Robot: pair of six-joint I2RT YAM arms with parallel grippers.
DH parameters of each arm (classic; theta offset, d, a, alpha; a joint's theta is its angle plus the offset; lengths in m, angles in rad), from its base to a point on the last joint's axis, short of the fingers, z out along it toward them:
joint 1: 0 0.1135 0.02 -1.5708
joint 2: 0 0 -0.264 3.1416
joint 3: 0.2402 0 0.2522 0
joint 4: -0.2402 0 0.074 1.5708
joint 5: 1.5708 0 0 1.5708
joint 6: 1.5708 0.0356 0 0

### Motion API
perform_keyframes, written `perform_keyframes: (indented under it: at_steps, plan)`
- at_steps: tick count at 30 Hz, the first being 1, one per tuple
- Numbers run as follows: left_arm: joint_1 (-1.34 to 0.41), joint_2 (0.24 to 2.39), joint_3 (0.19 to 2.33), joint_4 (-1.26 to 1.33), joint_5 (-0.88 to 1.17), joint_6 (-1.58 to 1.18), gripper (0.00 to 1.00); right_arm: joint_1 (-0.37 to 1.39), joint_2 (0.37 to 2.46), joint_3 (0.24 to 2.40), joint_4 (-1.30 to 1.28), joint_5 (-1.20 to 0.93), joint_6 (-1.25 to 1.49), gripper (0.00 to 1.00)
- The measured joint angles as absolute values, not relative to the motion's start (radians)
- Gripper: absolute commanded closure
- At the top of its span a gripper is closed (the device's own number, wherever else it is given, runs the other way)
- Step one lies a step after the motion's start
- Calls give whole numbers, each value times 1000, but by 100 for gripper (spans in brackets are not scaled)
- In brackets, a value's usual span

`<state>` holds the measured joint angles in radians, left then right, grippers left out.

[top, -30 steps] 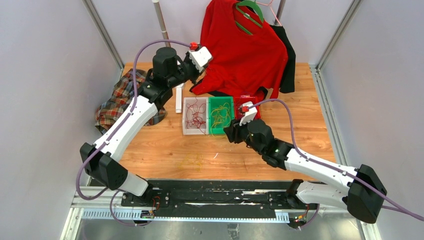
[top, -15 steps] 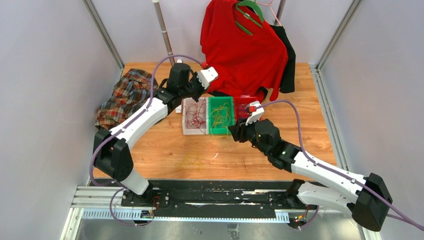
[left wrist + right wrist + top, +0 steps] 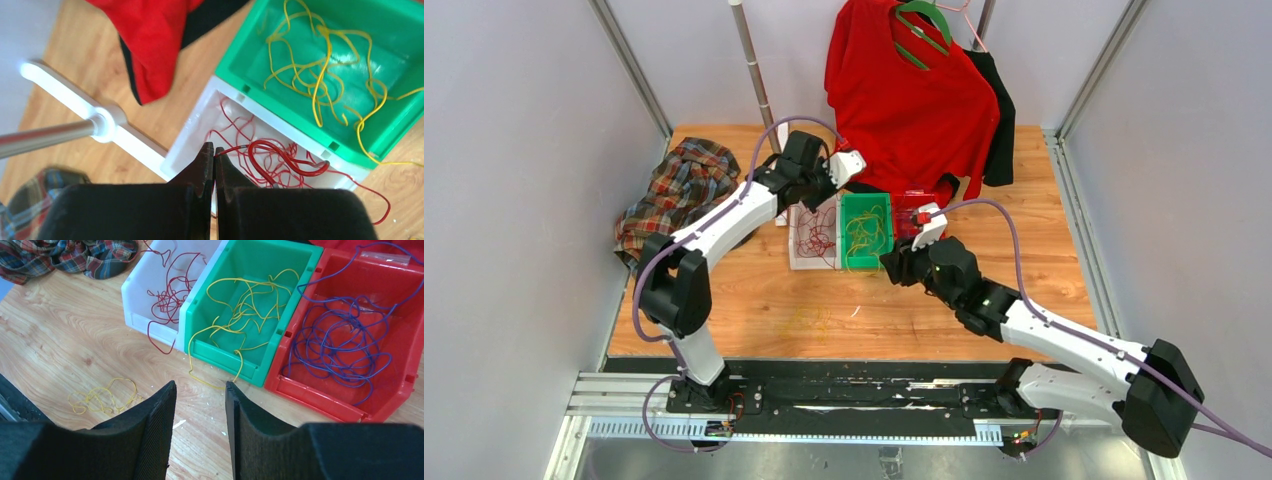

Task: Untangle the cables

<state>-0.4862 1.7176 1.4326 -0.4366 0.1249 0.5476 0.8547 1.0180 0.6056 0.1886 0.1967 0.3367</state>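
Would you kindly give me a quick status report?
Left gripper shut on red cable over white bin. Right gripper open, empty. Loose yellow cable on table.

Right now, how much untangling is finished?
Done: red cables in the white bin, yellow cables in the green bin, purple cables in the red bin. In hand: the left gripper pinches one red cable. Left: a yellow tangle on the table.

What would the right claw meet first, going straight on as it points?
Probably the yellow cable trailing over the green bin's front wall; depth is unclear, so perhaps the tabletop first.
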Motion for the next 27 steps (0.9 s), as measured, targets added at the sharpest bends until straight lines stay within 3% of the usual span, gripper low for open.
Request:
perform_keyframes:
  at_steps: [6, 14, 27]
  plan:
    - [-487, 1747, 1394, -465, 103, 538, 96, 853, 1047, 606, 189, 178, 337, 59]
    - [-487, 1747, 1341, -474, 82, 507, 61, 850, 1047, 606, 189, 175, 337, 59]
    - [-482, 1663, 1361, -588, 46, 455, 29, 846, 1047, 632, 161, 157, 336, 59]
